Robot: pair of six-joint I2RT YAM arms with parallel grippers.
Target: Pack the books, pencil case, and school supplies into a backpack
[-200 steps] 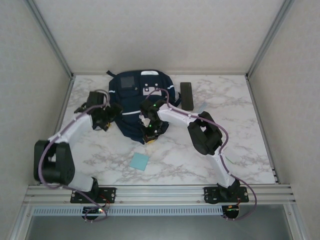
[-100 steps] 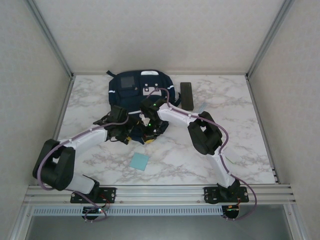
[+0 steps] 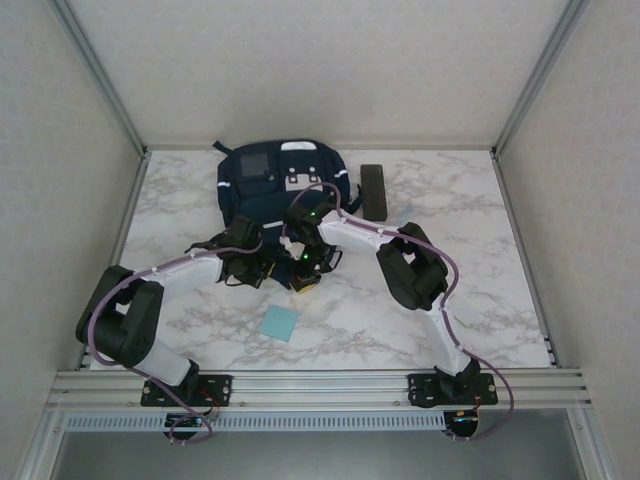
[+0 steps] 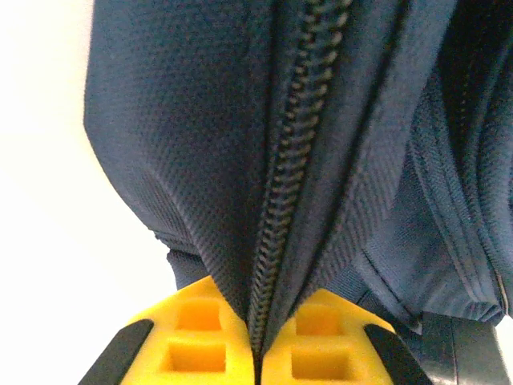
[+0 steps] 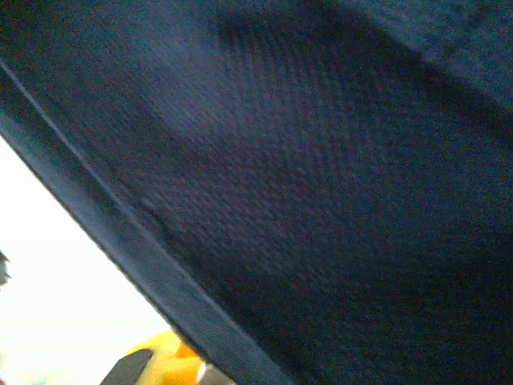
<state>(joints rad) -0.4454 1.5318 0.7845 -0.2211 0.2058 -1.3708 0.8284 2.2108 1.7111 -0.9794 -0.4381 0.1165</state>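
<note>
Now both claws work the near edge of the navy blue fabric backpack (image 3: 275,185): left claw (image 4: 258,353) pinched shut on its zipper seam (image 4: 280,200), right claw (image 3: 305,263) clamped on fabric alongside. Packing unfinished: dark grey oblong pencil case (image 3: 373,190) waits right of it, light-blue square pad (image 3: 279,323) in front.

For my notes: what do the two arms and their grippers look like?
Both arms match: the left arm and right arm have white links between bulky black joints, on black bases bolted to an aluminium rail. A purplish cable loops along each. The left gripper has yellow fingertips with square recesses and black sides; small green lights glow near the right arm's wrist.
</note>
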